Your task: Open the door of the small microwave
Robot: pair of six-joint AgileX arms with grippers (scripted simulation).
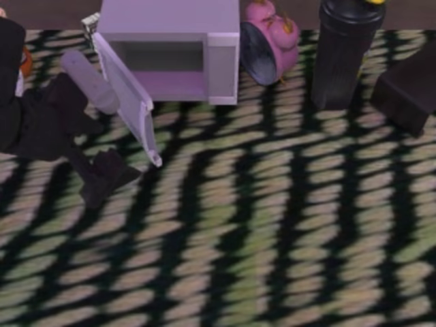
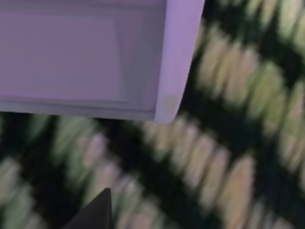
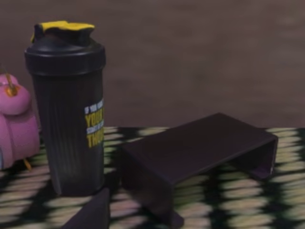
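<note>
door [image 1: 129,102] swung open; left gripper [image 1: 105,178] just beside handle edge, finger state unclear.

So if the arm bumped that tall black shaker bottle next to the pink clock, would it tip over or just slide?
The shaker bottle would probably tip: it stands tall and narrow on a small base. Its smooth, round wall suggests it would then roll, perhaps into the pink alarm clock beside it. Its weight cannot be judged, since its contents are hidden.

Our left arm [image 1: 48,116] is matte black and blocky, carrying a pale lavender cylindrical segment [image 1: 90,82] and ending in a dark angular two-finger gripper [image 1: 109,178].
</note>
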